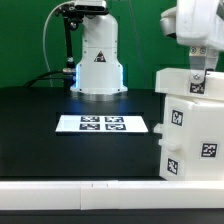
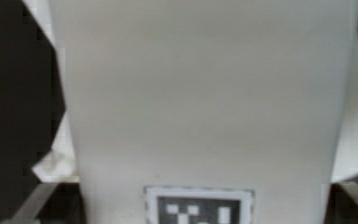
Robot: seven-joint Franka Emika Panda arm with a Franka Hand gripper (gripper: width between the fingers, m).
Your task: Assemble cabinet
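The white cabinet box, marked with several black-and-white tags, stands on the black table at the exterior view's right. My gripper is right above its top edge, with its fingers closed on a white cabinet panel that carries a tag. In the wrist view that panel fills the picture, its tag sits between my gripper fingers, and dark fingertips show at either side of it. How the panel meets the box is hidden.
The marker board lies flat on the black table in the middle. The white robot base with blue light stands behind it. A white table edge runs along the front.
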